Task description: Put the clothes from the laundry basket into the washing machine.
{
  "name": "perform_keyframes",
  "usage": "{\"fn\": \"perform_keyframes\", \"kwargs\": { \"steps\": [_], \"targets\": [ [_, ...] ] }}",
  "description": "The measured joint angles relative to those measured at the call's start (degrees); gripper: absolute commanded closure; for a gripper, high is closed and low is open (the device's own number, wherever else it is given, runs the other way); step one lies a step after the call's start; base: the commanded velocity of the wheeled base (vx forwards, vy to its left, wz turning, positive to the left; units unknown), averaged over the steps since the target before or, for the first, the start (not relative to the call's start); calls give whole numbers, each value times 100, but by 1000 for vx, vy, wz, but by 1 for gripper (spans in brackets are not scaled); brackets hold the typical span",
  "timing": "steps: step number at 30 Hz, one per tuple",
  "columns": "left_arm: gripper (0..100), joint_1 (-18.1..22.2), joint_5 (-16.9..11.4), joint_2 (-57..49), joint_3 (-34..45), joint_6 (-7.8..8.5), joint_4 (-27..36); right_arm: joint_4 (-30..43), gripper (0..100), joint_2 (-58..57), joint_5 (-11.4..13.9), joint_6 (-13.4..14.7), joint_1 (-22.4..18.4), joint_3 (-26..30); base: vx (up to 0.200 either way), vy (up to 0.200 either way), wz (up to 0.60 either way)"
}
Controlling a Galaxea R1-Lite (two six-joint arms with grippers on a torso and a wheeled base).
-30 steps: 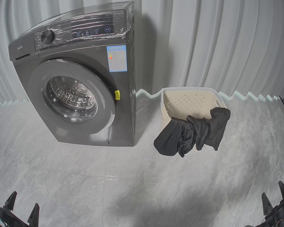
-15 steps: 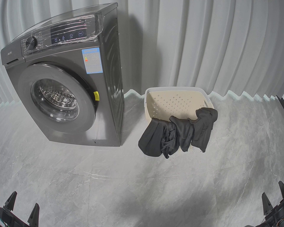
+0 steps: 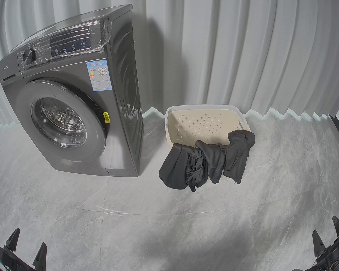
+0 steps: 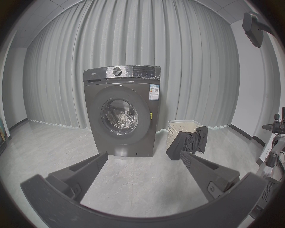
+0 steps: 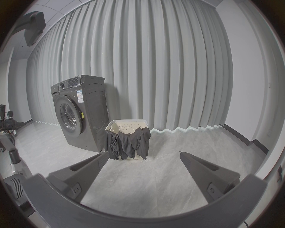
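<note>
grey marble floor (image 3: 169, 229); white curtain (image 3: 219, 53) behind washing machine (image 3: 116, 141).

We see a pale pleated curtain (image 3: 229, 53) spanning the room's back. From the curtain's foot, glossy grey marble-look floor tiles (image 3: 176, 226) spread toward us. At the curtain's end stands a white wall (image 5: 249, 89) with a dark baseboard (image 5: 237, 133); above the curtain, a panelled ceiling (image 4: 59, 13).

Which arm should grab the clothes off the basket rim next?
Right, probably: the dark grey clothes hang over the rim of the cream plastic laundry basket, right of centre, nearer the open right gripper.
</note>
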Motion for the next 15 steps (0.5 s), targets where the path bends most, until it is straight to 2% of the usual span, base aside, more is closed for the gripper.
{"fn": "perform_keyframes", "kwargs": {
  "steps": [1,15],
  "targets": [
    [0,0,0,0,0,0,0,0,0,0,0,-2,0,0,0,0,0],
    [0,0,0,0,0,0,0,0,0,0,-2,-2,0,0,0,-200,0]
  ]
}}
